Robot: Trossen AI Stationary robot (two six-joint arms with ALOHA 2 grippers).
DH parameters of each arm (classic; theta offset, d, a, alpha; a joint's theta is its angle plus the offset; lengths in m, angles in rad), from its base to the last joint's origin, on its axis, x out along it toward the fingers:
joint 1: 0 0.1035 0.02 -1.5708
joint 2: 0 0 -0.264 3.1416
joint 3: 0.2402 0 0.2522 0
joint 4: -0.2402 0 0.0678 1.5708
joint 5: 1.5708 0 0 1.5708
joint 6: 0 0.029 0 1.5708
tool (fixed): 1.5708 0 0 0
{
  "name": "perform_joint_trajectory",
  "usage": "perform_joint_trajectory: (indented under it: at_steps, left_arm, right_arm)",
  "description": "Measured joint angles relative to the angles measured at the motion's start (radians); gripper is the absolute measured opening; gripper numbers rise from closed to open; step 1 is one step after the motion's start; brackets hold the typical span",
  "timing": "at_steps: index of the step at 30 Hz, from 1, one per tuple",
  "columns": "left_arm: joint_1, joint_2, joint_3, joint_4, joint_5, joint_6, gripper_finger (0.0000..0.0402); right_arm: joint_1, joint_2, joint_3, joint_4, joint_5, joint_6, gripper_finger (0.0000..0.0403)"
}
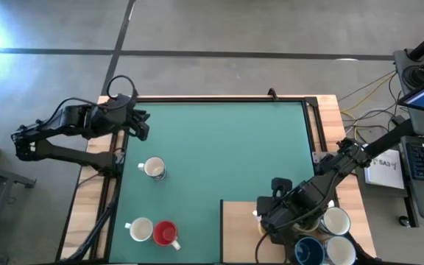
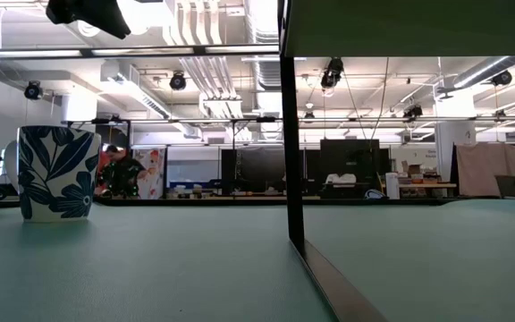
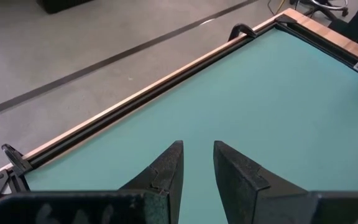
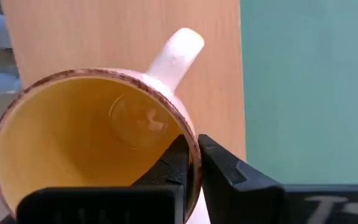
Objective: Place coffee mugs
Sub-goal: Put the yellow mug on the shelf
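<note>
Green mat (image 1: 219, 147) carries three mugs: a white mug (image 1: 153, 168) toward 9 o'clock, and another white mug (image 1: 140, 230) touching a red mug (image 1: 165, 233) near 7 o'clock. Right gripper (image 4: 194, 163), at 5 o'clock over the wooden board (image 1: 238, 228), pinches the rim of a yellow-lined mug (image 4: 86, 137). Four mugs (image 1: 328, 239) wait beside it. Left gripper (image 3: 197, 165) hovers partly open and empty at 10 o'clock. Task looks roughly half done.

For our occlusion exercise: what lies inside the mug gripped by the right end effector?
The mug shows a bare yellowish interior, apparently empty. One finger of the right end effector reaches inside the rim, hiding part of the wall.
</note>
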Motion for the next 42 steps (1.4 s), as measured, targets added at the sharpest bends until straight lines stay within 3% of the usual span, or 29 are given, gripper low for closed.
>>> perform_joint_trajectory:
  at_steps: [17,42]
  left_arm:
    - [0.0,-0.001,0.0,0.001,0.0,-0.008,0.0071]
    - [0.0,-0.001,0.0,0.001,-0.008,-0.028,0.0071]
  right_arm:
    - [0.047,0.0,0.0,0.104,-0.06,0.024,0.0017]
    - [0.089,0.021,0.0,0.151,-0.05,0.026,0.0018]
